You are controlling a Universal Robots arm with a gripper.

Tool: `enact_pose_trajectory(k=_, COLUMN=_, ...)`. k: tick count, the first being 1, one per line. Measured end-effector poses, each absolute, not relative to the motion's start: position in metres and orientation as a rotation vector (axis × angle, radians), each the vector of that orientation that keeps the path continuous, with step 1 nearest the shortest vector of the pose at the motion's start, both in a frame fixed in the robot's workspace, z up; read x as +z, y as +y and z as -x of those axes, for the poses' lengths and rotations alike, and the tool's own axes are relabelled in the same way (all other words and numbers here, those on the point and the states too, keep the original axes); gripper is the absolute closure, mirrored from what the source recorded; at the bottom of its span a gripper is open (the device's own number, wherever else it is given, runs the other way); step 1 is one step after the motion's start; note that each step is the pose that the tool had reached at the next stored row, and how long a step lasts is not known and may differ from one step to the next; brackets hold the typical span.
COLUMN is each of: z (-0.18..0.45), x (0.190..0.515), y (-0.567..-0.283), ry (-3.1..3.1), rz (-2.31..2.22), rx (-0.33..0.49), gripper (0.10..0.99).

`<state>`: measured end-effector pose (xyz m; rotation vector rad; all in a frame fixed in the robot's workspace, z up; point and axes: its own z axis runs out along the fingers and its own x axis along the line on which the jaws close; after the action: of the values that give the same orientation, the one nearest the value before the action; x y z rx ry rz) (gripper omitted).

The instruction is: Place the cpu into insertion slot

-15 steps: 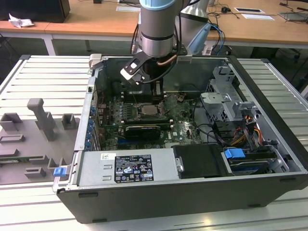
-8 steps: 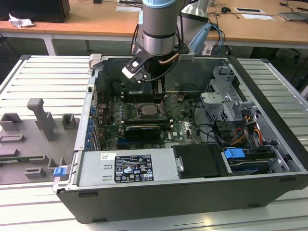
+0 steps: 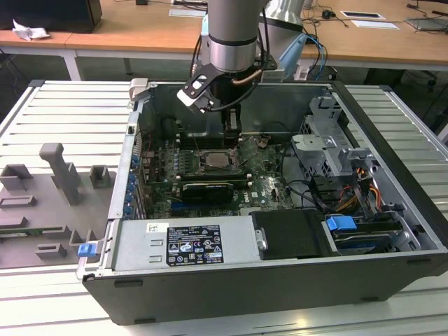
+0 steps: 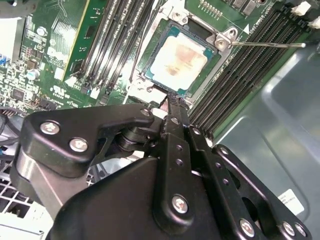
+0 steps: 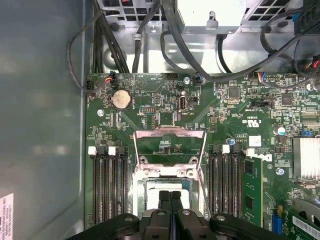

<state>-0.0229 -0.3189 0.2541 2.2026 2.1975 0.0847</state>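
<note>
The case (image 3: 294, 283) lies open on its side, and the green board (image 5: 150, 102) covers its floor. The arm (image 3: 234, 31) reaches down into the case, with the gripper (image 4: 172, 102) low over the middle of the board. In both wrist views its jaws are pressed together with nothing between them, the tips over the slot's near edge. I cannot tell whether they touch it.

The slot (image 4: 226, 36) sits between two banks of memory slots (image 4: 115, 45). Its plate (image 5: 170, 134) is swung up and open, and its lever (image 4: 270, 44) is out to one side.

The cpu (image 4: 179, 59) lies flat inside the slot, metal top up and square to the frame.

By its look the chip is light, thin and stiff. Its smooth top gives the fingers little to grip. The contacts below it are likely fragile, so tilting or dragging it could do harm. The safest hold is probably on two opposite edges, keeping it level and staying off the top face and the underside.
</note>
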Motion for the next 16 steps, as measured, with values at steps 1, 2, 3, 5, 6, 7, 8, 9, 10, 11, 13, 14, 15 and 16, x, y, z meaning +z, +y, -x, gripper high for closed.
enact_pose_trajectory(k=1, z=0.0229, x=0.255, y=-0.3189, ry=2.197, rz=-2.203, rx=0.085, gripper=0.98)
enact_pose_trajectory(k=2, z=0.0229, x=0.2556, y=-0.3189, ry=2.197, rz=-2.202, rx=0.084, gripper=0.98)
enact_pose_trajectory(k=3, z=0.0229, x=0.2567, y=-0.3189, ry=2.197, rz=-2.202, rx=0.084, gripper=0.98)
enact_pose_trajectory(k=5, z=0.0229, x=0.2573, y=-0.3188, ry=2.197, rz=-2.202, rx=0.085, gripper=0.98)
enact_pose_trajectory(k=6, z=0.0228, x=0.2573, y=-0.3188, ry=2.197, rz=-2.202, rx=0.085, gripper=0.98)
enact_pose_trajectory(k=7, z=0.022, x=0.2575, y=-0.3189, ry=2.197, rz=-2.202, rx=0.084, gripper=0.98)
enact_pose_trajectory(k=8, z=0.0196, x=0.2575, y=-0.3189, ry=2.197, rz=-2.202, rx=0.084, gripper=0.98)
enact_pose_trajectory(k=9, z=0.0181, x=0.2575, y=-0.3189, ry=2.197, rz=-2.203, rx=0.084, gripper=0.98)
enact_pose_trajectory(k=10, z=0.0174, x=0.2575, y=-0.3189, ry=2.198, rz=-2.203, rx=0.084, gripper=0.98)
enact_pose_trajectory(k=11, z=0.017, x=0.2575, y=-0.3189, ry=2.197, rz=-2.202, rx=0.084, gripper=0.98)
enact_pose_trajectory(k=13, z=0.0168, x=0.2577, y=-0.3188, ry=2.197, rz=-2.203, rx=0.084, gripper=0.98)
enact_pose_trajectory(k=14, z=0.0168, x=0.2585, y=-0.3188, ry=2.197, rz=-2.203, rx=0.084, gripper=0.98)
enact_pose_trajectory(k=15, z=0.0168, x=0.2594, y=-0.3189, ry=2.197, rz=-2.203, rx=0.084, gripper=0.98)
enact_pose_trajectory(k=16, z=0.0168, x=0.2604, y=-0.3188, ry=2.197, rz=-2.203, rx=0.084, gripper=0.98)
